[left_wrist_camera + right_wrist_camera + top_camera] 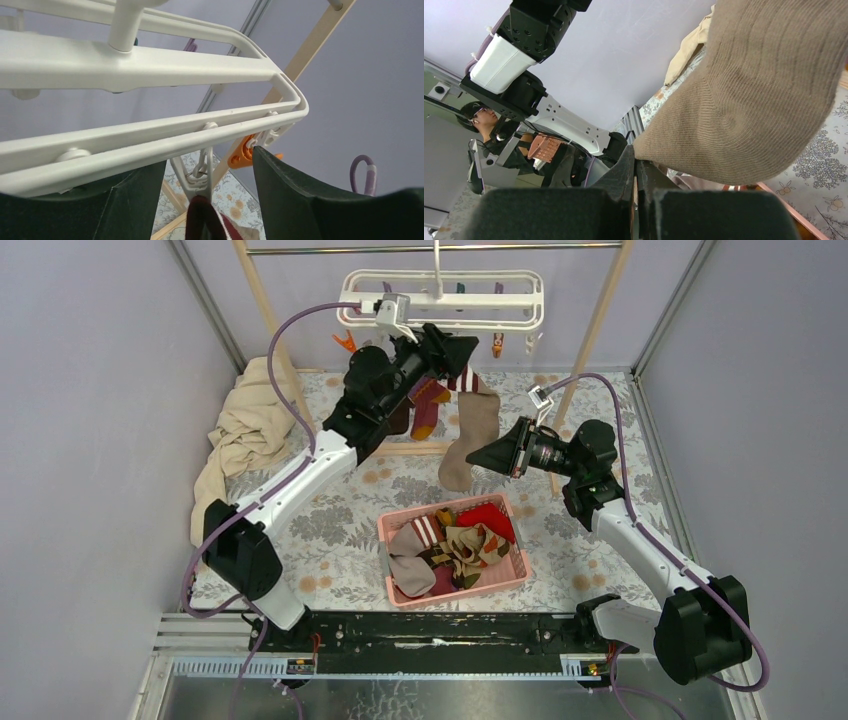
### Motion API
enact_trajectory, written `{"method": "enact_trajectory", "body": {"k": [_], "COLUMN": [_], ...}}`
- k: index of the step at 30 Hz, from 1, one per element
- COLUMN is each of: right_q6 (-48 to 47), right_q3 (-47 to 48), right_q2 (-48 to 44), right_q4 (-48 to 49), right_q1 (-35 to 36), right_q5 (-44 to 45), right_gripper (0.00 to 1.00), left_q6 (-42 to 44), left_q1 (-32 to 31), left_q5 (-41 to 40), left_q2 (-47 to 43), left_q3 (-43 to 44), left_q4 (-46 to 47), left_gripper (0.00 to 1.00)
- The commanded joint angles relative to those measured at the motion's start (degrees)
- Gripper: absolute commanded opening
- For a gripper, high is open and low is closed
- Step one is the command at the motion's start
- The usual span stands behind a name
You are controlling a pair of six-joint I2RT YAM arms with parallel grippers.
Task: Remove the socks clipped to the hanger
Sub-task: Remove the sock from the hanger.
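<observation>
The white hanger (440,295) hangs from the top rail. A beige sock with maroon stripes (470,435) and a magenta-olive sock (425,405) hang from its clips. My left gripper (458,352) is open just under the hanger. In the left wrist view (210,157) its fingers stand either side of a white clip (205,182) that grips a maroon sock cuff (202,220), without touching it. My right gripper (474,459) is shut on the lower edge of the beige sock (749,100), pinched at the fingertips (636,160).
A pink basket (460,589) with several socks sits on the floral table in front. A beige cloth (245,425) lies at the left. The wooden frame posts (590,335) flank the hanger. An orange clip (242,152) dangles beside my left gripper's right finger.
</observation>
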Motion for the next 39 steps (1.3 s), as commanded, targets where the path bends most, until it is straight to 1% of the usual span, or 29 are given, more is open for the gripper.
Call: {"method": "enact_trajectory", "body": {"k": [1, 5, 10, 15, 19, 22, 23, 24, 25, 27, 29, 34, 36, 39], "right_q6": [-0.9, -1.1, -1.4, -1.4, -1.3, -1.3, -1.3, -1.3, -1.3, -1.2, -1.5, -3.1, -5.4, -6.5], "right_q3": [0.8, 0.7, 0.5, 0.3, -0.2, -0.7, -0.8, -1.0, -1.1, -1.3, -1.5, -1.8, -2.6, -5.7], "right_q2": [-1.8, -1.9, -1.8, -1.7, -1.5, -1.5, -1.5, -1.6, -1.6, -1.7, -2.0, -4.1, -6.2, -9.6], "right_q4": [1.2, 1.0, 1.0, 1.2, 1.6, 1.6, 1.6, 1.6, 1.6, 1.5, 1.0, -2.6, -7.1, -10.0], "right_q1": [-0.3, -0.3, -0.3, -0.3, -0.2, -0.3, -0.3, -0.3, -0.2, -0.3, -0.3, -0.2, -0.2, -0.1], "right_q5": [-1.5, -1.6, -1.9, -2.0, -2.0, -2.0, -2.0, -1.9, -2.0, -2.1, -2.2, -3.9, -3.9, -3.1], "right_gripper": [0.00, 0.00, 0.00, 0.00, 0.00, 0.00, 0.00, 0.00, 0.00, 0.00, 0.00, 0.00, 0.00, 0.00], "left_q6": [1.9, 2.0, 2.0, 2.3, 2.5, 2.9, 3.1, 3.2, 3.3, 3.6, 3.9, 4.2, 4.4, 4.4], "left_q1": [-0.5, -0.5, -0.5, -0.5, -0.4, -0.4, -0.4, -0.4, -0.4, -0.4, -0.4, -0.4, -0.3, -0.3], "left_q5": [-1.2, -1.4, -1.6, -1.6, -1.0, -0.8, -0.8, -0.9, -0.9, -0.8, -0.7, -0.7, -0.8, -0.8], "left_q2": [1.4, 1.6, 1.5, 1.3, 1.8, 2.2, 2.2, 2.3, 2.2, 2.1, 2.1, 1.6, 1.2, 0.8], "left_q3": [3.6, 3.9, 3.6, 4.0, 5.3, 6.4, 6.8, 7.0, 7.3, 7.5, 7.8, 7.5, 6.9, 6.2], "left_q4": [-1.9, -2.1, -2.1, -2.5, -3.6, -4.8, -5.3, -5.7, -5.9, -6.3, -6.9, -7.5, -7.3, -7.1], "left_gripper": [0.71, 0.69, 0.54, 0.51, 0.45, 0.37, 0.33, 0.25, 0.22, 0.20, 0.15, 0.17, 0.18, 0.17]}}
